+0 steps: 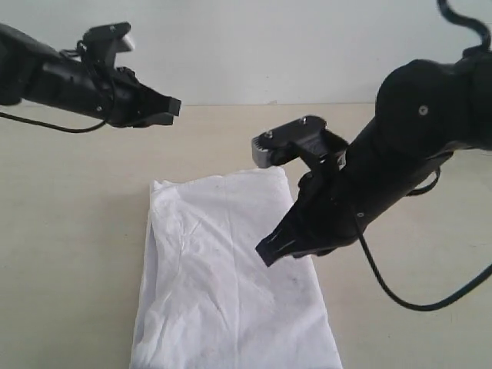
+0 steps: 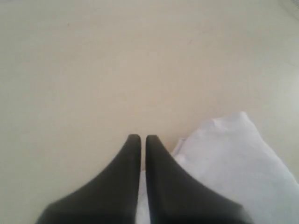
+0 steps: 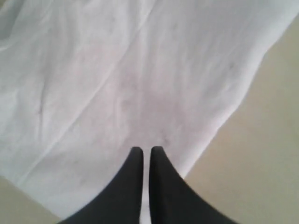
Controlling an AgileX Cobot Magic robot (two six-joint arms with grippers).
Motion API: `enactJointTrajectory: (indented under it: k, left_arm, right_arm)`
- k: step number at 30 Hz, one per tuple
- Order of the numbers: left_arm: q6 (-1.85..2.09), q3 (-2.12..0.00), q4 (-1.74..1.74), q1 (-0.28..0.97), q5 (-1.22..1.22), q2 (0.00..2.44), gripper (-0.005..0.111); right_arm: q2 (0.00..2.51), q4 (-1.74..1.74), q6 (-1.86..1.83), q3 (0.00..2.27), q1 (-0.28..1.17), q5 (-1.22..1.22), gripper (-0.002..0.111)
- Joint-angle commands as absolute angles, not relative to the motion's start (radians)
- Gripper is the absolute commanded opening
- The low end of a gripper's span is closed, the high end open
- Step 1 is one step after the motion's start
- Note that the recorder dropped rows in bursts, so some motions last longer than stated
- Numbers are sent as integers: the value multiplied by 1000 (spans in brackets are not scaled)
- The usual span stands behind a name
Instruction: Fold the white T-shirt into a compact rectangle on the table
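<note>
1. Fingers first: the left gripper [image 2: 143, 138] is pinched closed. Its two black tips sit side by side with just a thin slit between them, and there's nothing in that slit.
2. Same deal on the right gripper [image 3: 146, 150]: the tips are together and there's no cloth caught between them, so neither one is holding anything.
3. Going outward, the left one hangs in the air beyond the far left corner of the white T-shirt [image 1: 223, 269], with bare table [image 1: 69, 231] under it and the shirt corner just off to one side.
4. The right one points down over the right-hand part of the shirt, close to its right edge. The tips don't touch the fabric but hover well above it.
5. The shirt lies flat in the middle of the table as a long, wrinkly white panel with its plain side up and no lettering showing. Its near end runs out of the exterior view.
6. My read is that the lengthwise folds are done, since the sides look tucked in, and what's left is the crosswise fold to make it compact.
7. For the next move, I'd say both grippers need to open, drop to the two corners of one short end and pinch all the layers. Then they carry that end over to meet the other one, keeping the edges lined up.
</note>
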State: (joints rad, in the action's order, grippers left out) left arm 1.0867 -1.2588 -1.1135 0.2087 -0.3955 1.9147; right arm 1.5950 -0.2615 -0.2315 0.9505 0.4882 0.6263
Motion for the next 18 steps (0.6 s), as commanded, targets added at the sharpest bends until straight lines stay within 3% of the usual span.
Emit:
enactJointTrajectory:
  k: [1, 5, 12, 18]
  left_arm:
    - [804, -1217, -841, 177, -507, 1789, 5]
    - [707, -1114, -747, 157, -579, 1711, 5]
    - [721, -877, -919, 123, -572, 1572, 5]
    - [809, -647, -1081, 121, -462, 1405, 5]
  right_arm:
    - [1548, -43, -110, 948, 465, 583, 0]
    - [1548, 14, -52, 948, 358, 540, 0]
    - [1583, -114, -143, 948, 67, 387, 0]
    - [1750, -709, -764, 985, -53, 508, 0]
